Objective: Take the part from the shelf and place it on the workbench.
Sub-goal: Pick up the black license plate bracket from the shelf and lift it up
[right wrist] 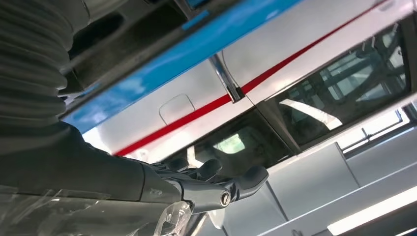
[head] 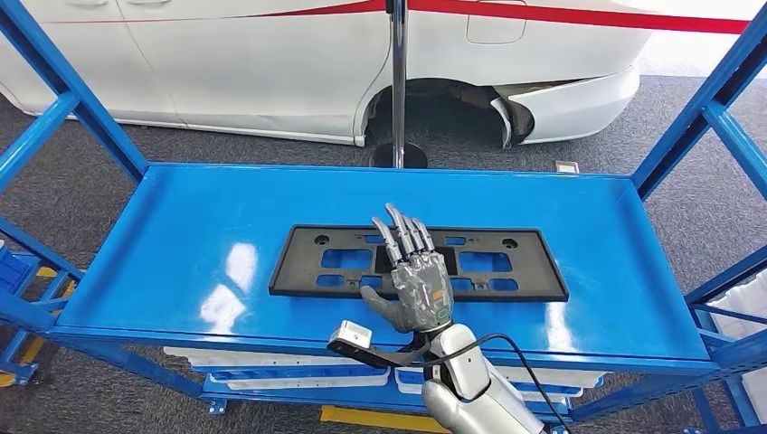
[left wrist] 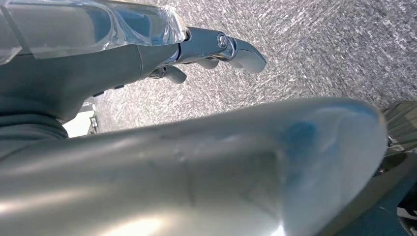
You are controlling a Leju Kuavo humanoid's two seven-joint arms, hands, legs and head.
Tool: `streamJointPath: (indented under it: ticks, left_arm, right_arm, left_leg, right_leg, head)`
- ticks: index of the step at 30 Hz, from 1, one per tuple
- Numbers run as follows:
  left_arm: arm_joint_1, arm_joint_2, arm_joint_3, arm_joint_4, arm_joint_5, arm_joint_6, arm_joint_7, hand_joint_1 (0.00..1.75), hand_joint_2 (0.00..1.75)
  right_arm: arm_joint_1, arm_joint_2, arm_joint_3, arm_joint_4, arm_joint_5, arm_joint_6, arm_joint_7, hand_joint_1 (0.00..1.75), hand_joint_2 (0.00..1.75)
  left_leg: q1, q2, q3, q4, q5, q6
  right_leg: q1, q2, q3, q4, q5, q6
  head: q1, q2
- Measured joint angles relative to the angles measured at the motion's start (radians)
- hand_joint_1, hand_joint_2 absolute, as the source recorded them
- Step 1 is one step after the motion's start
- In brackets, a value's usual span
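Head view looks down on a blue shelf [head: 181, 235] with a black part [head: 534, 271] lying flat near the middle of it. That part is a long, thin rectangular frame with cut-out slots, like a plate holder. Its long axis runs side to side across the shelf, parallel to the shelf's front edge, with one end toward the left upright and the other toward the right upright.

Over the part's middle sits the right hand [head: 418, 280], reaching in from the shelf's front edge on a silver arm. Its back faces up, fingers [head: 404, 232] stretched forward and slightly apart across the part, thumb [head: 378, 303] out to the side above the part's near edge. It is tilted upward and spread; whether it actually touches the part I cannot tell. In the right wrist view the same hand [right wrist: 216, 189] shows with its dark fingers extended, nothing between them.

Left wrist view shows the left hand [left wrist: 216, 49] over grey carpet [left wrist: 319, 49], holding nothing; how far its fingers are curled I cannot tell.

Beyond the shelf stands a white car [head: 271, 63] with a red stripe, and a chrome post [head: 399, 81] on a round base between car and shelf. White bins [head: 271, 371] sit on the level under the shelf.
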Motion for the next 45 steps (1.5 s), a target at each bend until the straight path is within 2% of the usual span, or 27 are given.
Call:
streamJointPath:
  ticks: [2,5,8,10,14,16,18,24,27,29,32,34,36,38,45]
  left_arm:
    - [0.002,0.000,0.000,0.000,0.000,0.000,-0.001,0.00,0.00]
    - [0.005,0.000,0.000,0.000,0.001,0.000,-0.003,0.00,0.00]
    - [0.006,0.001,0.000,0.000,0.000,-0.001,-0.003,0.00,0.00]
    - [0.006,0.001,0.000,0.000,-0.002,-0.002,-0.003,0.00,0.00]
    - [0.006,0.002,0.000,0.000,-0.012,-0.007,-0.007,0.00,0.00]
    - [0.006,0.003,0.000,0.000,-0.015,-0.011,-0.011,0.00,0.00]
    - [0.006,0.004,0.000,0.000,-0.016,-0.016,-0.014,0.00,0.00]
    - [0.005,0.005,0.000,0.000,-0.017,-0.020,-0.015,0.00,0.00]
    - [0.005,0.006,0.000,0.000,-0.019,-0.021,-0.015,0.00,0.00]
    - [0.005,0.006,0.000,0.000,-0.023,-0.019,-0.015,0.00,0.00]
    - [0.006,0.006,0.000,0.000,-0.028,-0.016,-0.015,0.00,0.00]
    - [0.006,0.006,0.000,0.000,-0.032,-0.015,-0.015,0.00,0.00]
    - [0.006,0.006,0.000,0.000,-0.034,-0.014,-0.015,0.00,0.00]
    - [0.006,0.006,0.000,0.000,-0.034,-0.015,-0.015,0.00,0.00]
    - [0.004,0.006,0.000,0.000,-0.046,-0.019,-0.014,0.00,0.00]
  right_arm:
    - [0.012,0.007,-0.043,-0.020,-0.135,0.000,-0.047,0.00,1.75]
    - [0.014,0.005,-0.070,-0.042,-0.361,0.002,-0.069,0.00,1.75]
    - [0.015,0.002,-0.086,-0.066,-0.529,0.026,-0.096,0.00,1.75]
    - [0.015,-0.002,-0.096,-0.081,-0.690,0.102,-0.135,0.00,1.75]
    - [0.016,-0.016,-0.127,-0.112,-1.041,0.350,-0.235,0.00,1.75]
    - [0.016,-0.026,-0.146,-0.124,-1.111,0.422,-0.263,0.00,1.75]
    - [0.016,-0.035,-0.163,-0.133,-1.123,0.448,-0.273,0.00,1.75]
    - [0.015,-0.052,-0.179,-0.142,-1.056,0.481,-0.273,0.00,1.75]
    - [0.015,-0.057,-0.179,-0.144,-0.977,0.462,-0.259,0.00,1.75]
    - [0.016,-0.057,-0.179,-0.145,-0.858,0.370,-0.240,0.00,1.75]
    - [0.018,-0.057,-0.177,-0.157,-0.587,0.140,-0.184,0.00,1.75]
    - [0.023,-0.056,-0.173,-0.172,-0.408,0.036,-0.138,0.00,1.75]
    - [0.034,-0.053,-0.171,-0.191,-0.273,0.004,-0.110,0.00,1.75]
    - [0.047,-0.047,-0.171,-0.207,-0.198,0.002,-0.100,0.00,1.75]
    - [0.078,-0.034,-0.173,-0.235,-0.063,0.002,-0.098,0.00,1.75]
  left_leg:
    - [0.000,0.000,0.000,0.000,0.000,0.000]
    - [0.000,0.000,0.000,0.000,0.000,0.000]
    - [0.000,0.001,0.000,0.000,0.000,0.000]
    - [0.000,0.001,0.001,0.000,0.000,0.000]
    - [0.000,0.001,0.001,0.000,0.000,0.000]
    - [0.000,0.001,0.001,0.000,0.000,0.000]
    - [0.000,0.001,0.000,0.000,0.000,0.000]
    - [0.000,0.001,0.000,0.000,0.000,0.000]
    - [0.000,0.001,0.000,0.000,0.000,0.000]
    - [0.000,0.001,0.000,0.000,0.000,0.000]
    - [0.000,0.001,0.000,0.000,0.000,0.000]
    - [0.000,0.001,0.000,0.000,0.000,0.000]
    - [0.000,0.001,0.000,0.000,0.000,0.000]
    - [0.000,0.001,0.000,0.000,0.000,0.000]
    - [0.000,0.001,0.001,0.000,0.000,0.000]
  right_leg:
    - [0.000,0.000,0.000,0.000,0.000,0.000]
    - [0.000,0.000,0.000,0.000,0.000,0.000]
    - [0.000,0.000,0.000,0.000,0.000,0.000]
    - [0.000,0.000,0.001,0.000,0.000,0.000]
    - [0.000,0.001,0.000,0.000,0.000,0.000]
    - [0.000,0.000,0.000,0.000,0.000,0.000]
    - [0.000,0.000,0.000,0.000,0.000,0.000]
    - [0.000,0.001,0.000,0.000,0.000,0.000]
    - [0.000,0.001,0.000,0.000,0.000,0.000]
    - [0.000,0.001,0.000,0.000,0.000,0.000]
    - [0.000,0.001,0.000,0.000,0.000,0.000]
    - [0.000,0.001,0.000,0.000,0.000,0.000]
    - [0.000,0.001,0.000,0.000,0.000,0.000]
    - [0.000,0.000,0.000,0.000,0.000,0.000]
    - [0.000,0.001,0.000,0.000,0.000,0.000]
  head:
    - [0.000,0.000]
    - [0.000,0.000]
    - [0.000,0.000]
    - [0.000,0.000]
    - [0.000,0.000]
    - [0.000,0.000]
    - [0.000,0.000]
    - [0.000,0.000]
    - [0.000,0.000]
    - [0.000,0.000]
    - [0.000,0.000]
    - [0.000,0.000]
    - [0.000,0.000]
    - [0.000,0.000]
    - [0.000,0.000]
